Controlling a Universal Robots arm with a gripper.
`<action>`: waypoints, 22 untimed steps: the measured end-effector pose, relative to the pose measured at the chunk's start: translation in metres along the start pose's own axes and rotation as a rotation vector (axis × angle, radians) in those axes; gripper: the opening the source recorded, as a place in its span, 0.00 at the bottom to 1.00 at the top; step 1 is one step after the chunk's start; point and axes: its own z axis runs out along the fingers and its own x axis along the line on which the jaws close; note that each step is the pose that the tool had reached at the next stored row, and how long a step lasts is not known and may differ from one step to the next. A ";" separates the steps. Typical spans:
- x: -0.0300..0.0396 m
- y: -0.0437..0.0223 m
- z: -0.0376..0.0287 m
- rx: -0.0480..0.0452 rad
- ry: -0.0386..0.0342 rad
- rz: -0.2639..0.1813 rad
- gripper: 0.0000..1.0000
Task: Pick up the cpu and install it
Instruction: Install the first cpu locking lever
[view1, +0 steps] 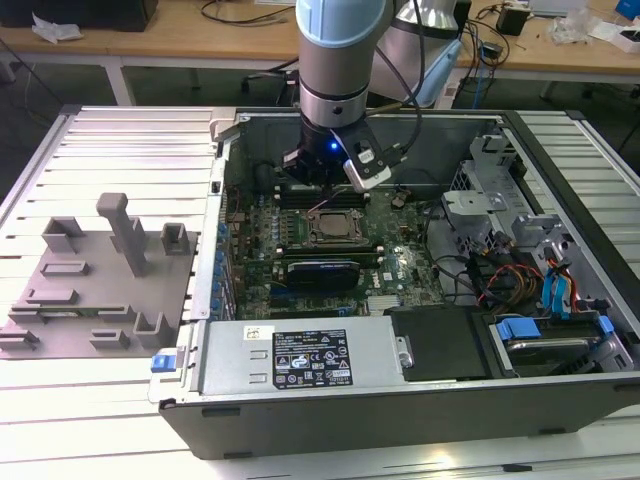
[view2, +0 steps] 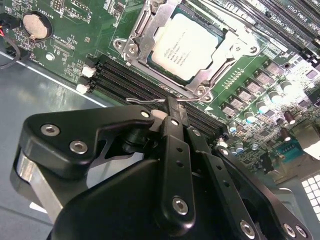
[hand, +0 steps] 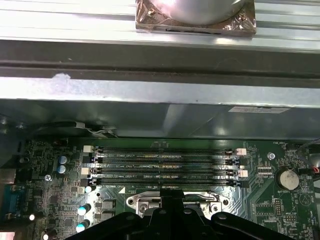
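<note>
CPU (view2: 187, 46): seated in the socket frame (view2: 131, 49) on the motherboard (view2: 75, 47), pale metal top up, flat and square to the frame. The frame's metal rim laps its edges on every side seen, so I judge the chip is placed, not in transit. Nothing is carrying it. A thin wire socket lever (view2: 142, 101) stands raised, angled away from the frame's corner and out over the nearest of the empty black memory slots (view2: 120, 80). Gripper (view2: 173, 107): claw drawn together to a narrow tip with no gap visible, and no chip in it. The tip sits at the wire lever, touching or just beside it. Whether it pinches the wire or merely presses it I cannot tell. Judgement: the closed, narrow tip suits working a thin lever, and a flat chip would need a spread claw, so the work in hand looks like securing the socket, not carrying. In the exterior view the arm comes straight down into the open computer case (view1: 400, 420), wrist vertical over the socket's far edge. That keeps it clear of the case walls and the drive cage (view1: 480, 210) to the exterior view's right. A coin cell battery (view2: 36, 26) lies well apart from the tip. The power supply (view1: 300, 355) is on the near side of the board. Outside the case, on the slatted table (view1: 120, 130) at the exterior view's left, a grey parts fixture (view1: 100, 290) stands with nothing I can make out in it.
</note>
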 end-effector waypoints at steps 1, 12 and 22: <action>-0.0001 0.0000 0.0003 -0.0002 -0.0002 0.000 0.11; -0.0009 -0.0001 0.0008 0.0399 0.0009 -0.002 0.11; -0.0011 0.0009 0.0014 0.0376 0.0008 -0.002 0.11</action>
